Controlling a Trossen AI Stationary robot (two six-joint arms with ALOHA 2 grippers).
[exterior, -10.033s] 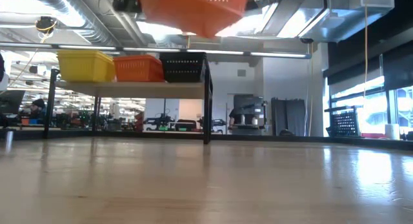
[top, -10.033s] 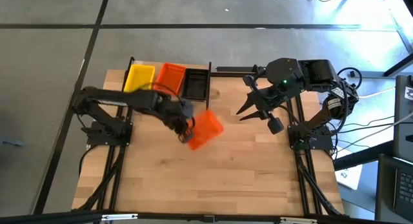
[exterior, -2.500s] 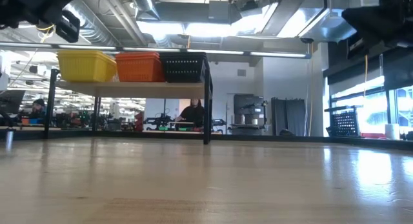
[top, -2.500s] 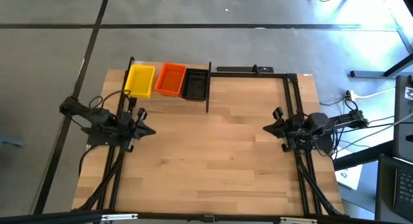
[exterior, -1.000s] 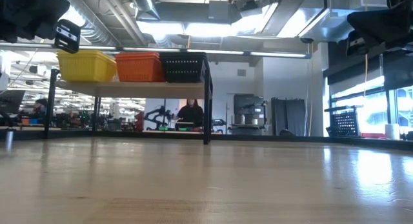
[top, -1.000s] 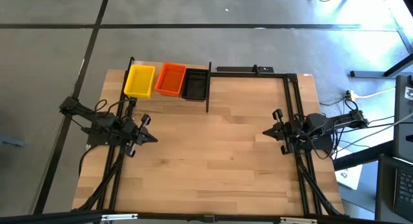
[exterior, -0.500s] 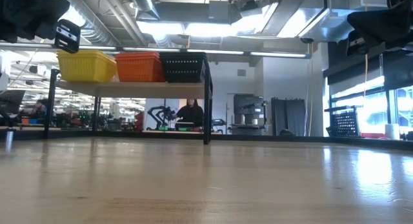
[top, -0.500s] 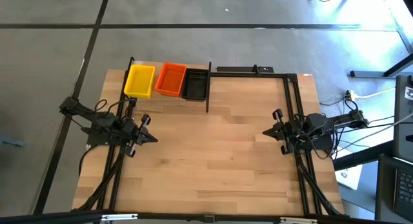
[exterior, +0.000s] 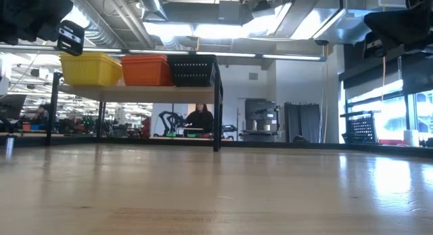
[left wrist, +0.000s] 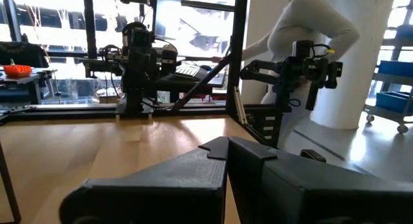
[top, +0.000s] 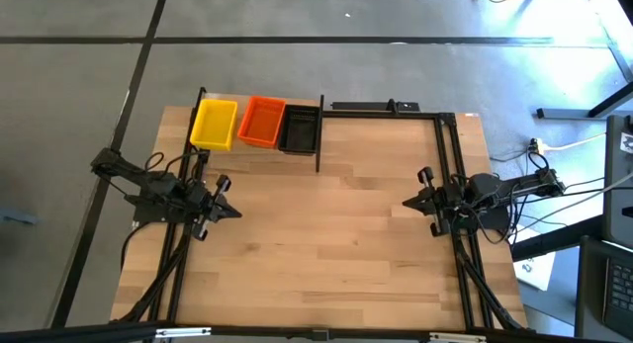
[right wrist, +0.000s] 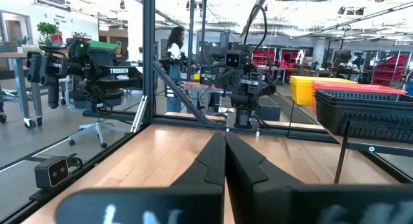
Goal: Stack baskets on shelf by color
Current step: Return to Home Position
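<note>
Orange baskets (top: 261, 121) on shelf (top: 318, 135) between yellow baskets (top: 214, 124) and black baskets (top: 299, 129) — last one was airborne seconds ago | left hand (top: 231, 211), right hand (top: 408, 202): fingers together, empty, folded back at surface (top: 326, 254) sides | sorting looks finished

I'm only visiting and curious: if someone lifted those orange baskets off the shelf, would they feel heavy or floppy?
Probably light: the orange baskets look like thin perforated plastic. Likely fairly stiff, since their edges look straight on the shelf. Pushed sideways, they would probably bump the yellow baskets or black baskets, which sit close beside them.
</note>
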